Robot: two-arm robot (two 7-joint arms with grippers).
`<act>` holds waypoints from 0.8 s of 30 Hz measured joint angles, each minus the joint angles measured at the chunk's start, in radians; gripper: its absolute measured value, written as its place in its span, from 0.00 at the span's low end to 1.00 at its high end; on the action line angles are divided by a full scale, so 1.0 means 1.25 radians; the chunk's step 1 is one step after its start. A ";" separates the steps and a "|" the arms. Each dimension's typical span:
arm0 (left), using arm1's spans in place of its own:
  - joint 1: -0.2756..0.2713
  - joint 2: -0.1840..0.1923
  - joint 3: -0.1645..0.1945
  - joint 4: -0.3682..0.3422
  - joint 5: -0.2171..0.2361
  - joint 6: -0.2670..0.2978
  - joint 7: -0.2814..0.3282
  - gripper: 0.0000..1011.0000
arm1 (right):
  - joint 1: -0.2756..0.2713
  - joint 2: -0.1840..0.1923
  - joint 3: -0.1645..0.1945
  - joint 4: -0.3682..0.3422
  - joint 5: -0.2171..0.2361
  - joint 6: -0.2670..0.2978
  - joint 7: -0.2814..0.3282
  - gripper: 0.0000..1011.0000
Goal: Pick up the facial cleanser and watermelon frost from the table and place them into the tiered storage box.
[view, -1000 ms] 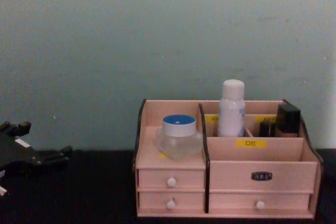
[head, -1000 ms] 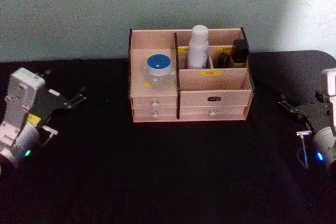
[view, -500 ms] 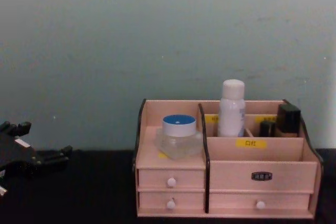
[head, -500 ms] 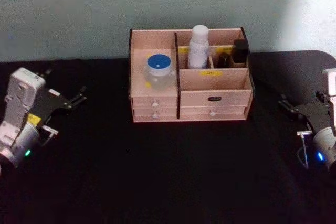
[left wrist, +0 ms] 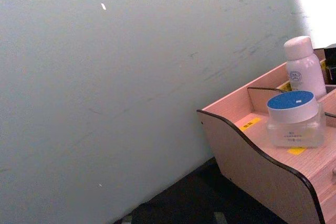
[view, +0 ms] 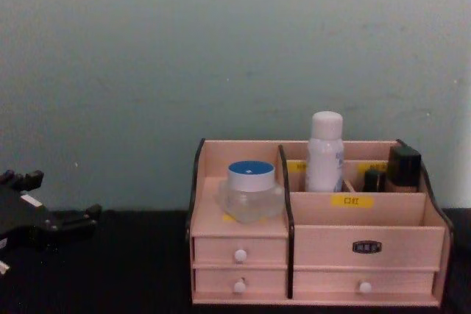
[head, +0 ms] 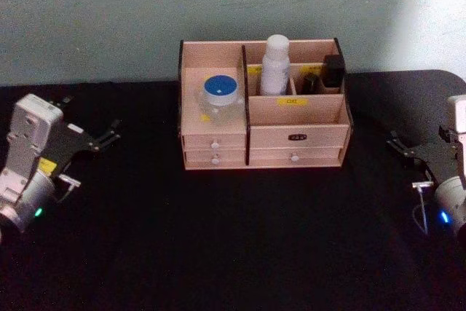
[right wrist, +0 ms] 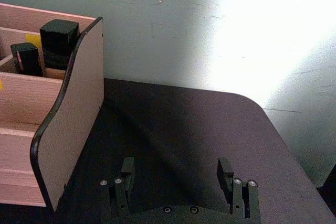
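Black table [head: 233, 253]: one tiered storage box [head: 298, 136], two grippers apart.

Black table [head: 233, 238] – tiered storage box [head: 262, 132] standing at back centre, near wall

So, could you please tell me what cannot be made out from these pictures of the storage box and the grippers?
- Drawers of the tiered storage box: shut in head and chest views, so their contents are hidden.
- Yellow labels, except the front one: print too small to read.
- Two dark items at the box's right rear: lower parts hidden by the box walls.
- Left gripper: open in the head view.
- Right gripper: open; its base is cut off by the wrist view's edge.
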 joint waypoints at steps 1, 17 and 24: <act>0.000 0.000 0.000 0.000 0.000 0.000 0.000 0.99 | 0.000 0.000 0.000 0.000 0.000 0.000 0.000 0.99; 0.000 0.000 0.000 0.000 0.000 0.000 0.000 0.99 | 0.000 0.000 0.000 0.000 0.000 0.000 0.000 0.99; 0.000 0.000 0.000 0.000 0.000 0.000 0.000 0.99 | 0.000 0.000 0.000 0.000 0.000 0.000 0.000 0.99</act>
